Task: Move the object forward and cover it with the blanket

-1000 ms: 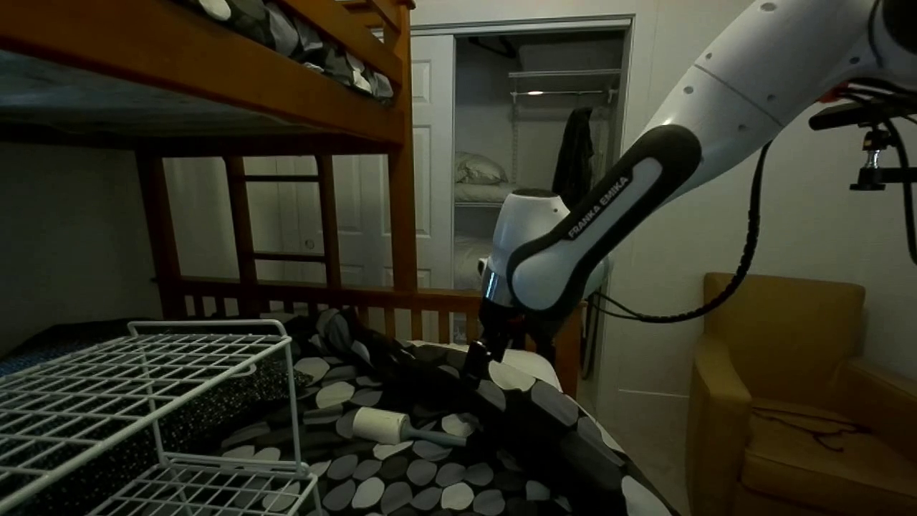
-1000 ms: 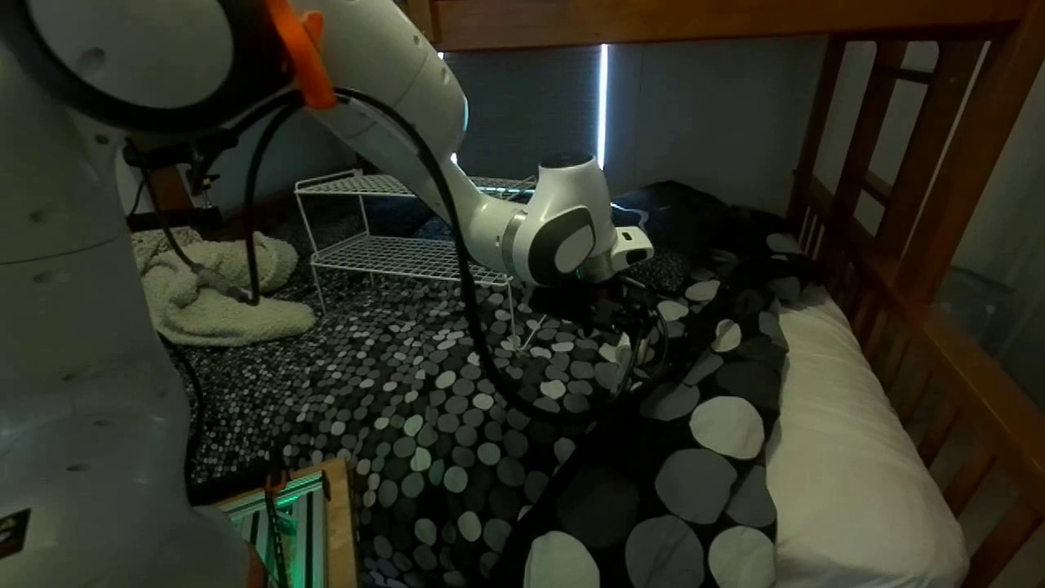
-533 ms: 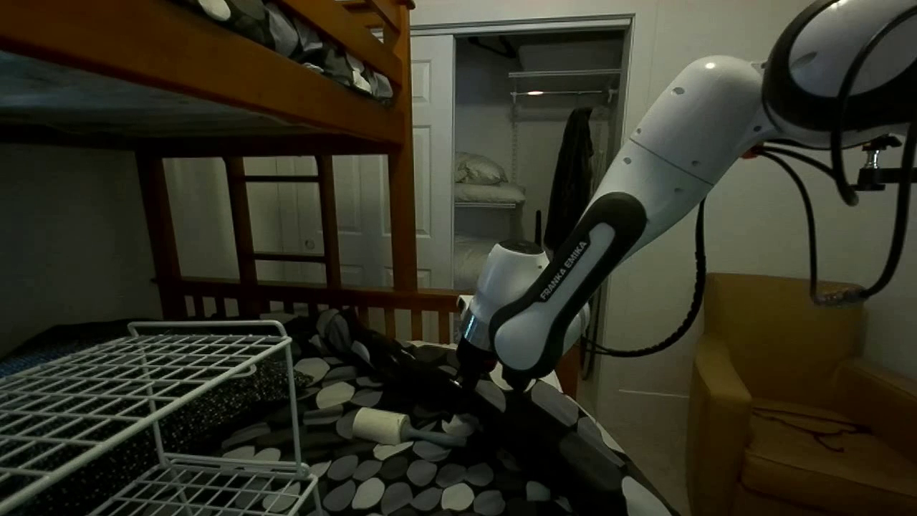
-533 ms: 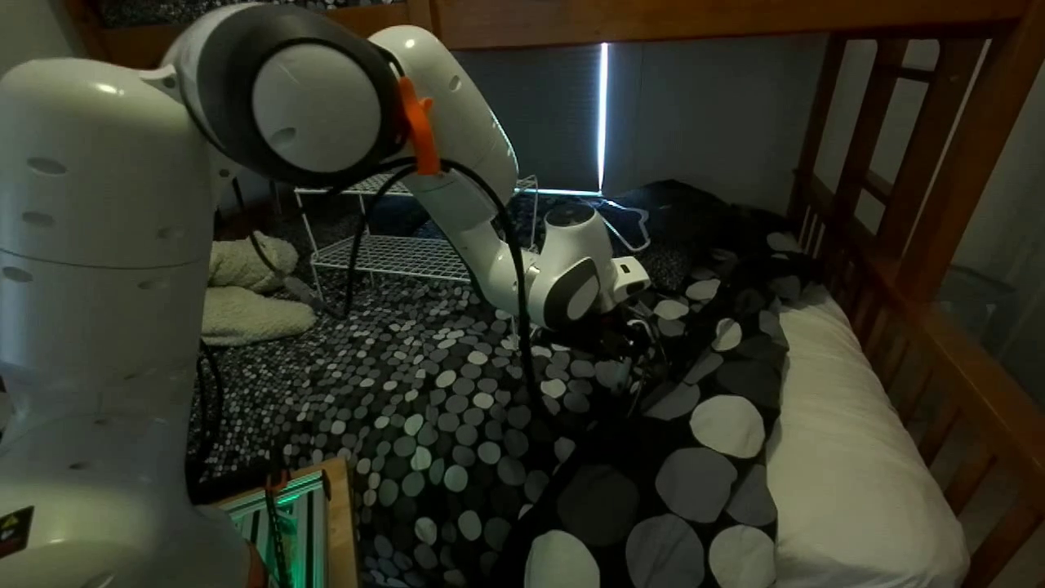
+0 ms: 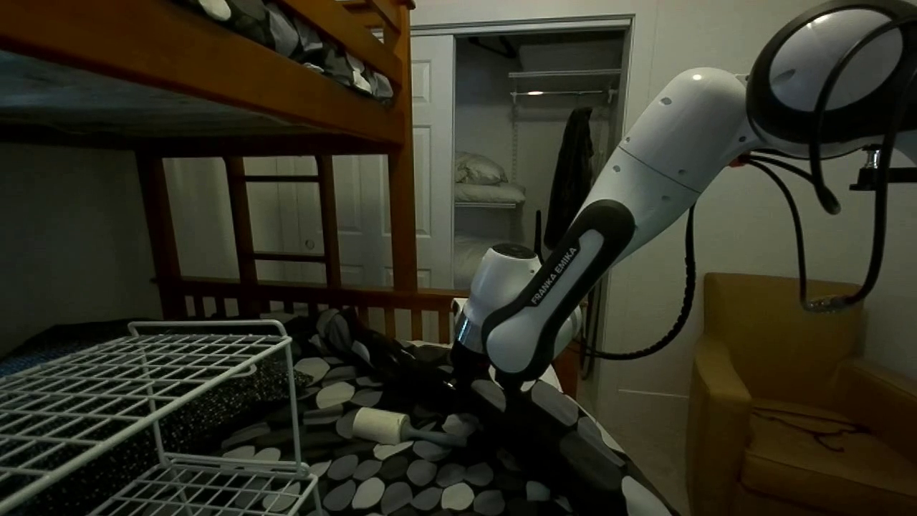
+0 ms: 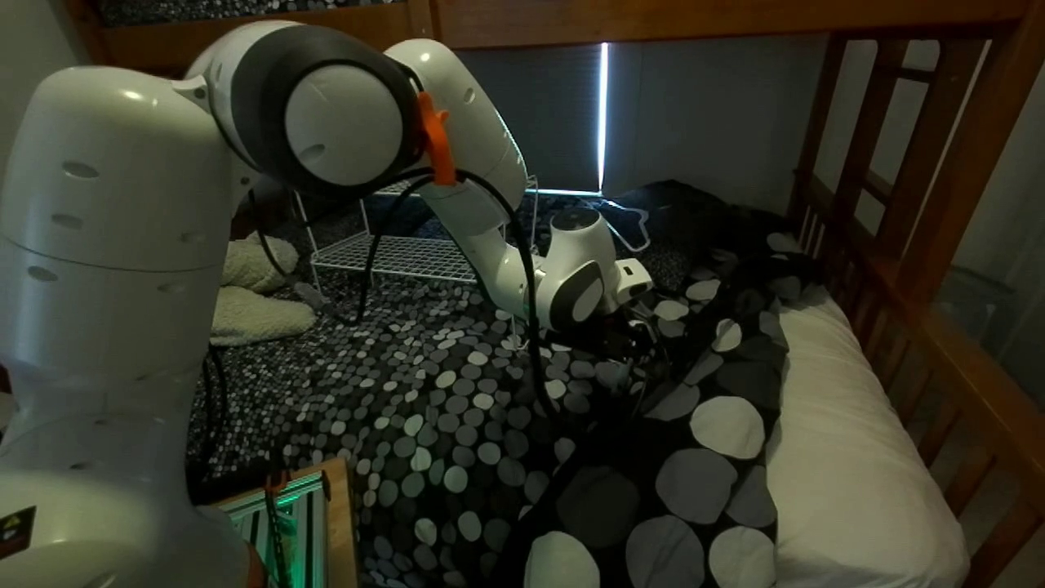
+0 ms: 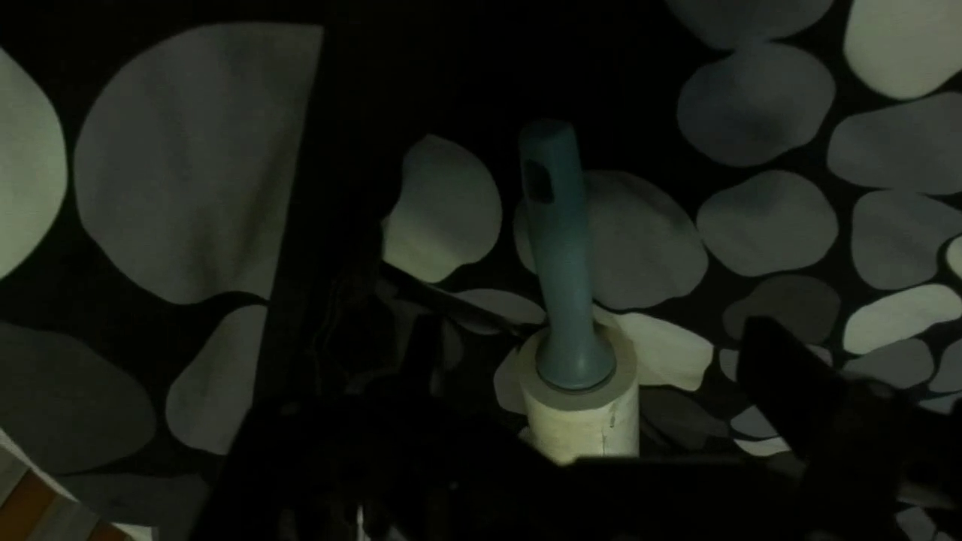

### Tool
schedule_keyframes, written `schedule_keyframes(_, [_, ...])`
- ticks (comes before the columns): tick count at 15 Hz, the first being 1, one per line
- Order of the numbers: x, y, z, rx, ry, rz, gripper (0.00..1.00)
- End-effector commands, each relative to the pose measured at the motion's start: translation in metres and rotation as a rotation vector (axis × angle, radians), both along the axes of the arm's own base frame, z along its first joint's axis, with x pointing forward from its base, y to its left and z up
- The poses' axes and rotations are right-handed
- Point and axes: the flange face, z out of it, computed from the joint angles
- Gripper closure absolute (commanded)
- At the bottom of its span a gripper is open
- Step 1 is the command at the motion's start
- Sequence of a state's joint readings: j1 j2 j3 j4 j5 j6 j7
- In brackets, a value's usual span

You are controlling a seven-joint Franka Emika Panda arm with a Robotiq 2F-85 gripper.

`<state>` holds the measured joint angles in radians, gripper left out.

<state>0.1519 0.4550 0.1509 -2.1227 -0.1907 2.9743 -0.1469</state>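
Lint roller [image 7: 569, 300], blue handle and white roll, is laid exposed on top of the spotted blanket [image 6: 465, 433], well in from the edges of the bed surface [image 6: 853, 465]. Handle is pointed toward the long open edge, roll toward the wall edge. Blanket is spread over most of the surface and rumpled near the railed end edge, where white is left showing. End effector [image 7: 594, 330] is released: fingers [image 7: 785, 383] are spread apart, roller seen between them in the wrist view; contact with roller or blanket cannot be told. Arm [image 5: 609, 236] is extended from the long open edge, end effector held low near the roller. White wire rack [image 5: 172, 405], seen in both exterior views, is stood toward the wall edge, farther from the railed edge than the roller. Cream fleece [image 6: 257, 314] is heaped well apart from the railed edge, partly hidden by the arm. Wooden bunk frame [image 5: 402, 215] is seen around the surface. Yellow armchair [image 5: 784, 337] is placed off the long open edge.
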Motion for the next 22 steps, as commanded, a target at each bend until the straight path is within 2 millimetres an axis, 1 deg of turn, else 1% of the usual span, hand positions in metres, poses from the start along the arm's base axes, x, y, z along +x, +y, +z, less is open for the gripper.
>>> schedule_keyframes(1, [0.015,0.004,-0.019,0.032,-0.011,-0.012,0.0])
schedule_keyframes(3, [0.025,0.009,-0.027,0.024,-0.021,-0.005,0.0])
schedule_keyframes(6, [0.039,0.024,-0.043,0.049,-0.024,0.006,0.0])
schedule_keyframes(9, [0.051,0.041,-0.049,0.076,-0.022,0.011,0.0])
schedule_keyframes(13, [0.065,0.06,-0.066,0.083,-0.016,0.037,0.0])
schedule_keyframes(17, [0.08,0.065,-0.081,0.046,-0.028,0.07,0.0])
schedule_keyframes(22, [0.096,0.067,-0.089,0.031,-0.045,0.097,0.0])
